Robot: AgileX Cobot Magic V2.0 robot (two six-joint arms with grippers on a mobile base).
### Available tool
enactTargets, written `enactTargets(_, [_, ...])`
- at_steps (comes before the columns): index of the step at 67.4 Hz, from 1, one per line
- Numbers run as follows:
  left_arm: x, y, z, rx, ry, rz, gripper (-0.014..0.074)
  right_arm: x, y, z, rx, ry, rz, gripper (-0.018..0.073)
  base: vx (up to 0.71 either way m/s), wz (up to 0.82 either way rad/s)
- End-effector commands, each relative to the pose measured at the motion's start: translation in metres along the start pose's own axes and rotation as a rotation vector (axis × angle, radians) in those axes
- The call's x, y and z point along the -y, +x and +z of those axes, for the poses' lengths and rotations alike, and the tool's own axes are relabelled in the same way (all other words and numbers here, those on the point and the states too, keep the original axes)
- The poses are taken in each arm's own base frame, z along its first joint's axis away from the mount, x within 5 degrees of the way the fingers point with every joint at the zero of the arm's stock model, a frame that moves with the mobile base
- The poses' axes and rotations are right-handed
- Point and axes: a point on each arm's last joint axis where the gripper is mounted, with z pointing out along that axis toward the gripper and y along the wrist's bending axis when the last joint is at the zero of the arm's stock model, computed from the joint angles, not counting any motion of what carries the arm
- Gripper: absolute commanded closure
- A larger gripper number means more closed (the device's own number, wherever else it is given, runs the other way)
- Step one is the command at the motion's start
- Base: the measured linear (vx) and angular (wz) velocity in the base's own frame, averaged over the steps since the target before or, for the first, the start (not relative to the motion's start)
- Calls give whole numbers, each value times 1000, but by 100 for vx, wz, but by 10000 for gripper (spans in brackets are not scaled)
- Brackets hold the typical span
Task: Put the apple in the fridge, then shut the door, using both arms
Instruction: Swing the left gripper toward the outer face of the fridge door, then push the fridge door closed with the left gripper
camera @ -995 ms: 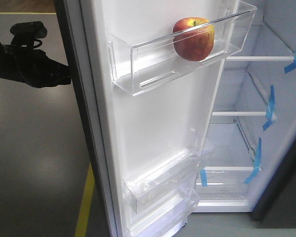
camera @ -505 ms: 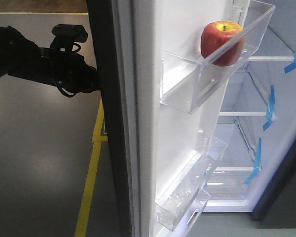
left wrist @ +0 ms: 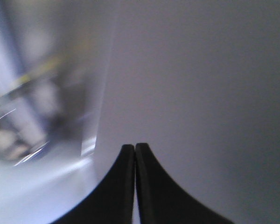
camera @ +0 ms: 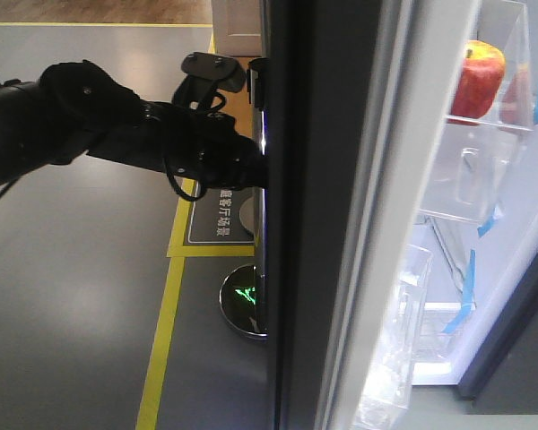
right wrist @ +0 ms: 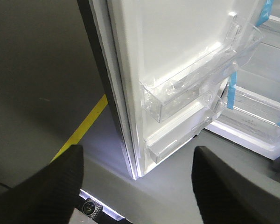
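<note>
Grey floor (camera: pixel 72 313), yellow line (camera: pixel 161 340). Apple (camera: pixel 477 79) in door (camera: pixel 305 224) bin (camera: pixel 466 166). Closing step: left gripper (left wrist: pixel 134 154) pressed together, seemingly against the door's outside; right gripper (right wrist: pixel 137 151) spread, empty. Next: push until sealed.

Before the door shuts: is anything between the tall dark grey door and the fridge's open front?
Nothing visible does: the glossy red apple sits inside the door's clear bin, and the white-lined fridge opening looks free.

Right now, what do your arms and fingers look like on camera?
The left arm is bulky matt black with loose black cable loops. The left fingers are smooth, black, curving to narrow tips. The right fingers are broad, black, finely ribbed.
</note>
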Motion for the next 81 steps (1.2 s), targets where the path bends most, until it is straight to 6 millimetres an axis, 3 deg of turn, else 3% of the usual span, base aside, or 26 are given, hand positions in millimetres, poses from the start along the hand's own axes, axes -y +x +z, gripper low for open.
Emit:
enactTargets(1, [32,-25,-18,159,81,24,602,0,-4,-4,-1,0,-9,90,0,0])
enactTargets(20, [74,-35,-5,317,109,127,602,0,-4,-4,0,0,-9,90,0,0])
enactTargets(43, [104,-38,2,416,50,140,602,0,-4,-4,0,0,-9,90,0,0])
enactTargets(54, [111,-43,14,401,96,156,602,0,-4,-4,2,-1,-9,90,0,0])
enactTargets(81, [124,-81,56,428,250,217,602,0,-4,-4,2,-1,-9,90,0,0])
